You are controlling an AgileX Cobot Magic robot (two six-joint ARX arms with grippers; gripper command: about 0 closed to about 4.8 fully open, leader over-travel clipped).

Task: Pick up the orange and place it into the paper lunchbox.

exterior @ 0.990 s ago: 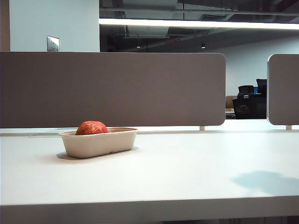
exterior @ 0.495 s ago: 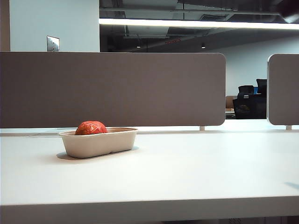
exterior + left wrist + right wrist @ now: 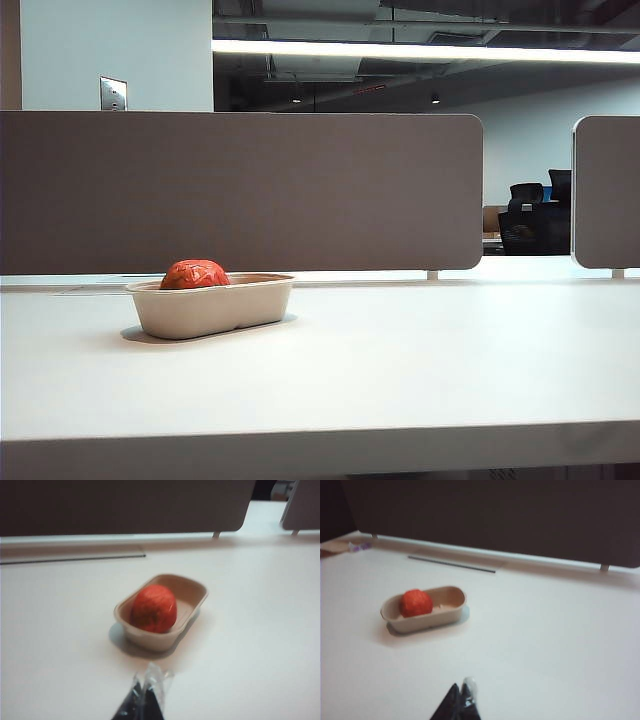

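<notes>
- Orange (image 3: 196, 274): seated inside the paper lunchbox (image 3: 212, 306), at the end of the box that lies to the left in the exterior view. Its top rises above the rim.
- Paper lunchbox: stands flat on the white table (image 3: 400, 360), left of centre in the exterior view, near the table's far edge. The rest of its interior is bare.
- Left wrist view: the orange (image 3: 154, 608) fills the box end nearer that camera and touches the inner wall of the lunchbox (image 3: 192, 597).
- Left gripper (image 3: 145, 697): only the dark fingertips show, pressed together with no gap, holding nothing. It hangs above the bare table, near the box but clear of it.
- Right gripper (image 3: 461, 702): dark fingertips drawn to a single point, jaws closed, holding nothing. It hangs above the table, well apart from the lunchbox (image 3: 451, 611) and orange (image 3: 416, 603).
- Exterior view: neither gripper appears in it.
- Divider panel (image 3: 240, 190): grey, upright along the far table edge behind the box; a second panel (image 3: 606, 190) stands at the right.
</notes>
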